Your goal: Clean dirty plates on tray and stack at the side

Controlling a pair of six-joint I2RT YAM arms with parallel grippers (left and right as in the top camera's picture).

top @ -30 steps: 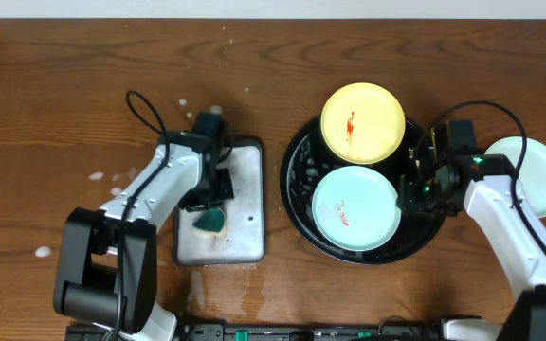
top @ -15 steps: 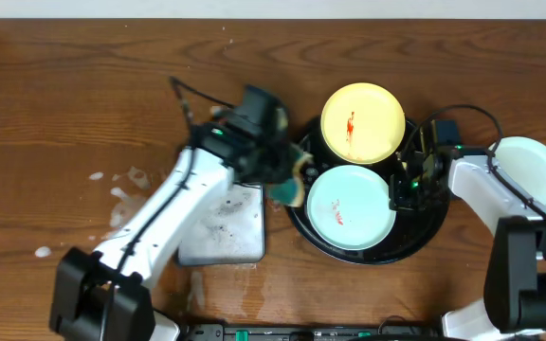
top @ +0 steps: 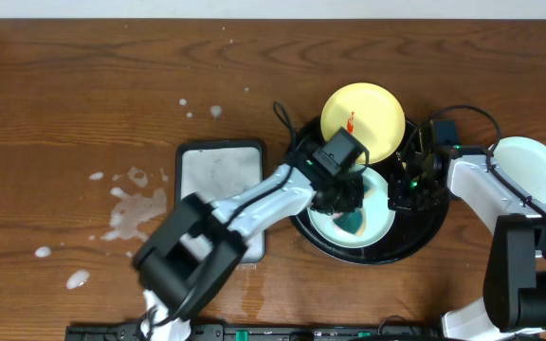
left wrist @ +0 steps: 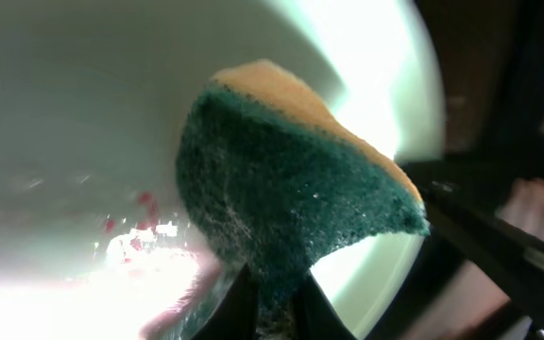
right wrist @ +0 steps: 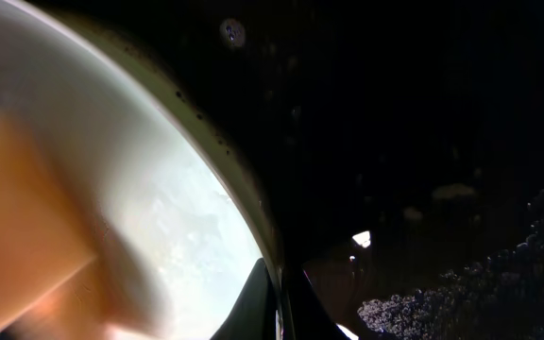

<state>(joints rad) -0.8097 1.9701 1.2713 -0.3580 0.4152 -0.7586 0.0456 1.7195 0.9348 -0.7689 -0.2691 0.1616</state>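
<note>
— Looking down from overhead, what does the tray sit on?
— A brown wooden table (top: pixel 64 95). There are pale wet splashes (top: pixel 131 204) well left of the black tray (top: pixel 415 244), and a grey-white rectangular tray (top: pixel 218 170) lies just beside its left rim. A pale strip runs along the table's far edge.
— And the plates?
— The yellow plate (top: pixel 377 133), with a red smear, overlaps the black tray's far rim. The mint plate (top: pixel 382 223) lies inside the tray. A second mint plate (top: pixel 529 170) rests on the table to the tray's right. The left gripper (top: pixel 349 210) holds a sponge (top: pixel 353 224) down on the mint plate, and the right gripper (top: pixel 408 194) is at that plate's right edge.
— Left wrist view?
— The jaws are pinched on the green-and-yellow sponge (left wrist: pixel 300 198). Its green face is turned up, away from the mint plate (left wrist: pixel 64 104), beside red flecks (left wrist: pixel 140 222).
— Right wrist?
— The fingers (right wrist: pixel 258 288) are pressed together at the mint plate (right wrist: pixel 178 217), on its rim. The black tray (right wrist: pixel 423 142) is beyond it.
</note>
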